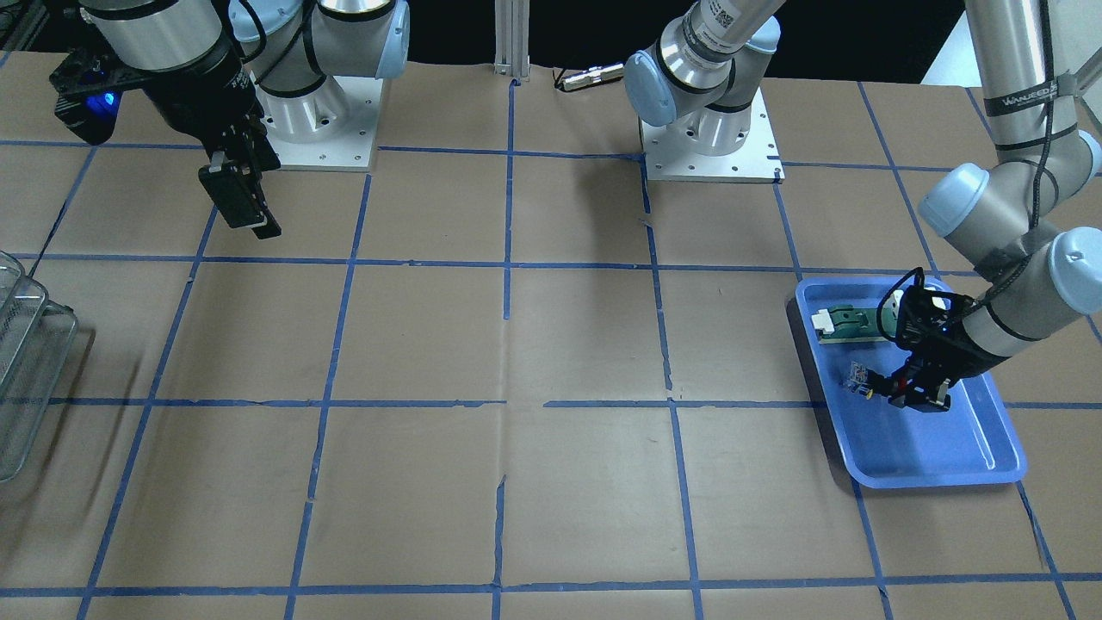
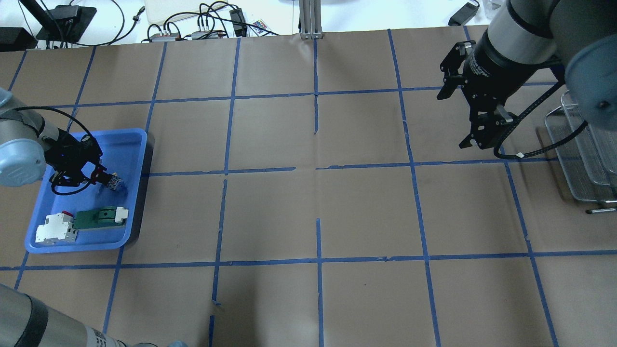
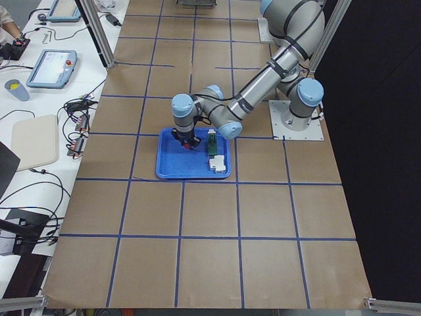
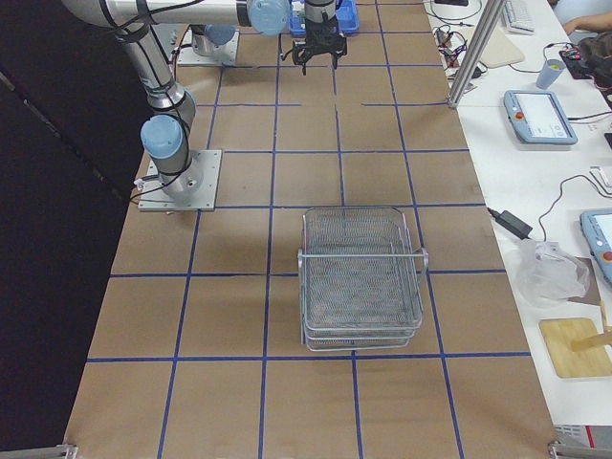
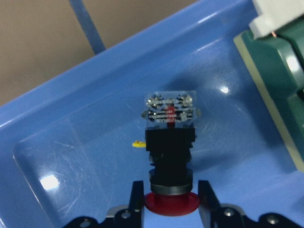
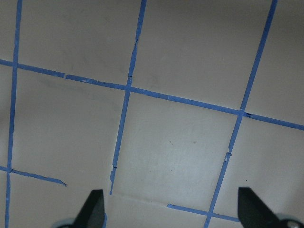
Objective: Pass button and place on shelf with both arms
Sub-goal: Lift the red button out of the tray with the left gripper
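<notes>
Left gripper: the black two-finger left gripper [image 2: 100, 175] is reaching into the shallow blue plastic tray [image 2: 126, 154], its jaws clamping the button's head from both sides.
Button: the small push-button switch [image 5: 169, 156] is lying lengthwise over the tray's floor, pointing away from the fingers. It is showing a red mushroom head, a black barrel, a bit of yellow at one side and a clear bluish rear block with metal contacts. I cannot tell whether it is touching the floor.
Other parts: a green-and-white flat part [image 2: 100, 217] and a white-and-red block [image 2: 54, 229] are resting side by side at the tray's near end, apart from the button.
Right gripper: the black right gripper [image 2: 455, 119] is hanging over the brown taped table [image 2: 318, 212], well to the right of the tray, jaws spread wide and holding nothing.
Shelf: the silvery wire-mesh rack [image 2: 573, 168] is standing at the table's end opposite the tray.
</notes>
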Available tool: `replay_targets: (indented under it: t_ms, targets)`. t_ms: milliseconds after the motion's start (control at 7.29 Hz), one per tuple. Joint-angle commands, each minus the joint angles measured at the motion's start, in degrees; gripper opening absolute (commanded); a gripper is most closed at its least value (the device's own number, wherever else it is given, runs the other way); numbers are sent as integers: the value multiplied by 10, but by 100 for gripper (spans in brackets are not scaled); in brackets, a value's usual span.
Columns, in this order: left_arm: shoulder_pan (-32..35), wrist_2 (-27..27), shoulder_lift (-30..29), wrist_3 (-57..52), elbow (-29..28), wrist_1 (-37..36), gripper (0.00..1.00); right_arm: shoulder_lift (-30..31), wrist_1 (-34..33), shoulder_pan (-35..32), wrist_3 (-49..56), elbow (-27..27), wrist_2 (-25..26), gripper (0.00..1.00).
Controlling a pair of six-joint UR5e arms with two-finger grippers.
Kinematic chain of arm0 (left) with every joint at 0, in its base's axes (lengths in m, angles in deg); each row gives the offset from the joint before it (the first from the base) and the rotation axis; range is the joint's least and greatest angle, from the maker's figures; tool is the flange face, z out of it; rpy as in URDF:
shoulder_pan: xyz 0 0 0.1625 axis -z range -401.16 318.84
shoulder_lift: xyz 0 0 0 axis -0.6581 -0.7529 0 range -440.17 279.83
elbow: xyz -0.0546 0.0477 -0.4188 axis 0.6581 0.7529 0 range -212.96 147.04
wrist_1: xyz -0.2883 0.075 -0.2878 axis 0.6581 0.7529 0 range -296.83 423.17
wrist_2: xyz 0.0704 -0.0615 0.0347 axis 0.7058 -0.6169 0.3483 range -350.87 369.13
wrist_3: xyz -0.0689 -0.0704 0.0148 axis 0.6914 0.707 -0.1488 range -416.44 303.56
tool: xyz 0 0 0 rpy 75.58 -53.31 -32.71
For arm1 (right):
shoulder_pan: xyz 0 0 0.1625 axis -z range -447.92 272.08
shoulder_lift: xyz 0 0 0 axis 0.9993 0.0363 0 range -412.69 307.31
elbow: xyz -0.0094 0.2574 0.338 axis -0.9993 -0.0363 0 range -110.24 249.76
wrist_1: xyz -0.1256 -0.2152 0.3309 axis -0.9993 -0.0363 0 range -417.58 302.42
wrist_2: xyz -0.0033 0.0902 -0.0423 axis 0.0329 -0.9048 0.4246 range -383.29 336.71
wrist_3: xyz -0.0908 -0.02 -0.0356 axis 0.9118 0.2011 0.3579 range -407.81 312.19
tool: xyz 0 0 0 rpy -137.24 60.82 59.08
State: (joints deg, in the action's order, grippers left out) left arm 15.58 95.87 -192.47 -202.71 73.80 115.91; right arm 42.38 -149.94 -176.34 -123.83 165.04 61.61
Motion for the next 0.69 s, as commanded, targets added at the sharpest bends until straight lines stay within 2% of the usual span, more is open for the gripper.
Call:
replay_targets:
  t_ms: [0, 412, 549]
  targets:
    - [0, -13, 1, 10, -11, 26, 0, -1, 0, 0, 0, 0, 2, 100]
    - [1, -38, 8, 35, -11, 54, 0, 0, 0, 0, 0, 0, 3, 100]
    - [10, -56, 15, 94, -8, 77, 0, -1, 0, 0, 0, 0, 5, 100]
